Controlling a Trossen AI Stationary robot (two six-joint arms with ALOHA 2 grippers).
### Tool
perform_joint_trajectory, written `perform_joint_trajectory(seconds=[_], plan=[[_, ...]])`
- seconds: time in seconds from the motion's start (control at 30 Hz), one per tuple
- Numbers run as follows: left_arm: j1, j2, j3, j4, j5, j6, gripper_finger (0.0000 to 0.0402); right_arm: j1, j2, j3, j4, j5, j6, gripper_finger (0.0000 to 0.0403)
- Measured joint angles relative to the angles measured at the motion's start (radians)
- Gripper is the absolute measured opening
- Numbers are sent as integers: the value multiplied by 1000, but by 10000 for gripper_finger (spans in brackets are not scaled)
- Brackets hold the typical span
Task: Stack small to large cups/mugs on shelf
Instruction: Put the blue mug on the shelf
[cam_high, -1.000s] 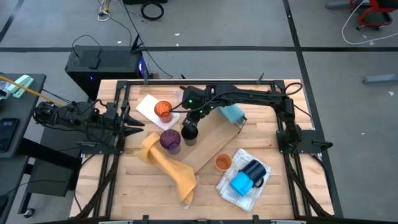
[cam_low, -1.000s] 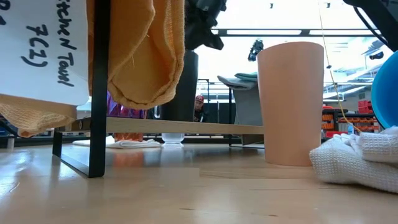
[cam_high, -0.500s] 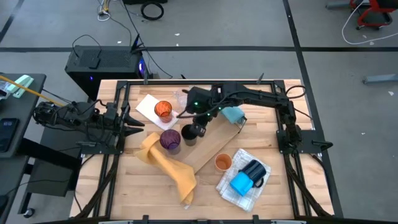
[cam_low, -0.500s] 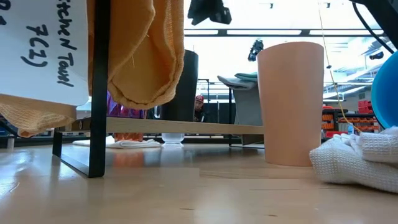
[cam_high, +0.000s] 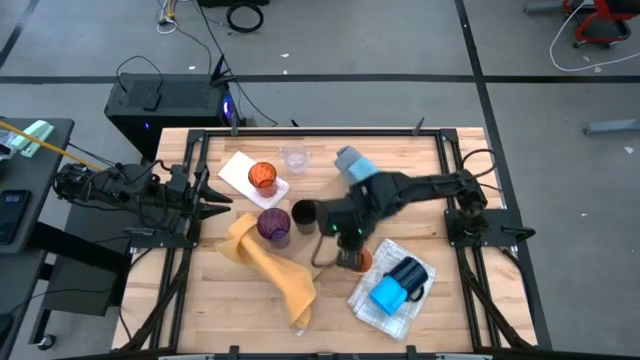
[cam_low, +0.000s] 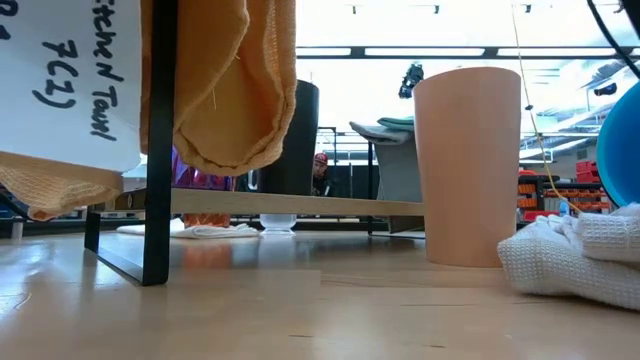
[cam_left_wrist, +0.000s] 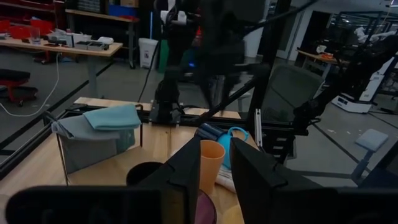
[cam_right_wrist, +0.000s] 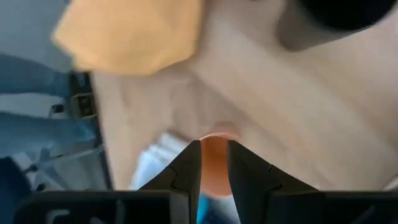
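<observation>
A black cup stands upright on the wooden shelf, with a purple cup next to it. An orange cup stands on the table by the shelf's near side. My right gripper hangs above it, pointing steeply down, its fingers narrowly open and touching nothing; the right wrist view shows the cup through the gap. A bright blue mug and a dark navy mug lie on a white towel. My left gripper waits at the table's left edge, narrowly open.
A red-tinted cup sits on a white napkin, with a clear cup behind it. A yellow towel drapes from the shelf's left end to the table. A blue-grey folded cloth lies at the far side.
My right gripper has risen away from the black cup and swung toward the table's near right, tipping steeper downward, until it hangs over the orange cup. The black cup stays upright on the shelf.
</observation>
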Motion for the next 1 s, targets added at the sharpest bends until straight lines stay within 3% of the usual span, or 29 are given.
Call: perform_joint_trajectory(seconds=[0.37,0.53,0.73,1.0], plan=[[0,0,0,0,0,0,97,235,-29,-36,0,1,123,82],[0,0,0,0,0,3,98,367,-30,-79,0,97,80,82],[0,0,0,0,1,-4,98,486,-29,-227,-1,107,-83,95],[0,0,0,1,1,-13,92,535,-27,-423,12,58,-29,125]])
